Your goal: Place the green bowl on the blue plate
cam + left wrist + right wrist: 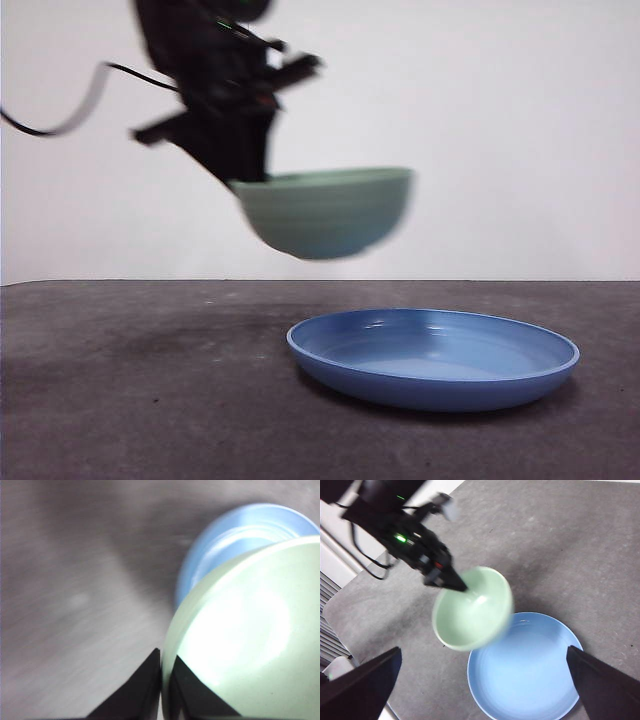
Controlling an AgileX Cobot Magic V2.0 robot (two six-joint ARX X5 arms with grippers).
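On the grey table (120, 400), largest item first: blue plate (433, 358) sits flat, nothing in it. Above it and off toward its edge, green bowl (325, 210) is in the air, clear of table and plate, roughly level, blurred. Left gripper (161, 680) has it by the rim, one jaw inside, one outside, pinched narrow on the wall; left wrist view shows the plate (235, 540) partly hidden under the bowl (250, 635). Right gripper (482, 680) waits high up, jaws spread wide, holding nothing, looking down on bowl (472, 609) and plate (525, 672). From that view the bowl overlaps only the plate's far rim, not centred. Step in hand, as judged: carry phase, bowl lifted and on its way to the plate. Next move likely needs more travel until the bowl is over the plate's middle, then a straight lowering kept level, and release only once the base rests on the plate floor.
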